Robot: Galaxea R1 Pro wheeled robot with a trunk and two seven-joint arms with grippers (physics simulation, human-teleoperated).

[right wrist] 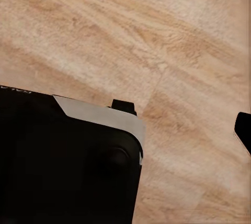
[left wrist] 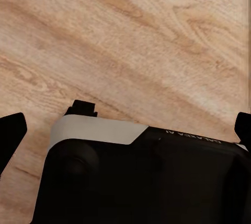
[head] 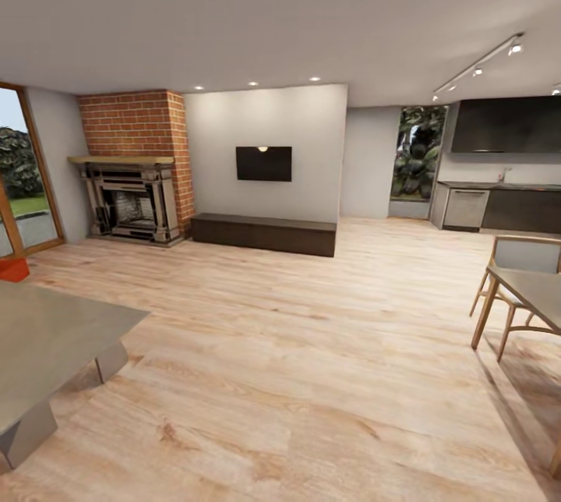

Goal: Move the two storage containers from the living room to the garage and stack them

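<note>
I am in the living room (head: 312, 346), on its light wood-plank floor. One orange-red storage container (head: 11, 269) shows as a corner at the far left edge of the head view, on the floor by the glass door. In the left wrist view my left gripper (left wrist: 125, 130) hangs open over the planks, its black fingertips (left wrist: 10, 132) far apart at the frame's sides, with nothing between them. My right gripper (right wrist: 128, 132) shows one fingertip (right wrist: 243, 130) at the frame's edge. It also looks open and empty.
A grey low table (head: 47, 338) stands close at the left. A wooden table with a chair (head: 522, 288) is at the right. A brick fireplace (head: 136, 167) and a dark bench (head: 265, 233) line the far wall. My black and white base (left wrist: 141, 177) lies under both wrists.
</note>
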